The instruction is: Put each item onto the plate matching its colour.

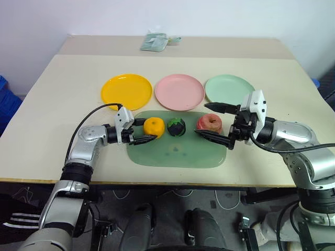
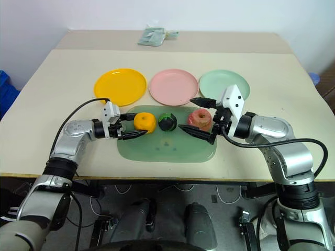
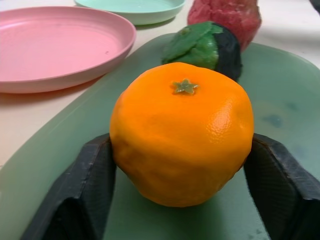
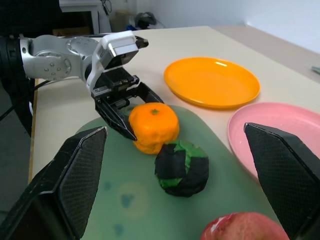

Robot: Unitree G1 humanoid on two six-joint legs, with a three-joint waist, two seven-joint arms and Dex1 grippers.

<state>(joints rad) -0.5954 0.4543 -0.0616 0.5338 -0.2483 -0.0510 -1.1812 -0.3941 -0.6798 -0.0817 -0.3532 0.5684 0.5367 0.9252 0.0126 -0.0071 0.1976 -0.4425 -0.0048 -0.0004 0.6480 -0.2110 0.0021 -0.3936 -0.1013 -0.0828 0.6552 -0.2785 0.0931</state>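
Orange round fruit point(image 1: 153, 126) sits at the left end of the pale green rectangular mat point(image 1: 178, 151), clenched between the two black fingers of the left gripper point(image 1: 145, 130), not yet lifted. Beside it on the mat lie the dark green-and-black round fruit point(image 1: 176, 126) and, at the right end, the pinkish-red apple point(image 1: 210, 123). Beyond the mat stand three shallow plastic plates: the yellow-orange plate point(image 1: 126, 91) behind the orange fruit, the pink plate point(image 1: 179, 91) in the middle, the mint green plate point(image 1: 229, 89) to the right. The right gripper point(image 1: 216, 122) hangs with jaws spread wide well above the apple, gripping nothing. Done well, the step probably means raising the orange fruit straight off the mat, clear of its dark neighbour, then carrying it over the yellow-orange plate's rim before letting go. The left wrist view shows both pads point(image 3: 87, 185) pressed against the fruit's flanks, contact the head views leave uncertain; the right wrist view shows the left gripper's whole housing from the opposite side.
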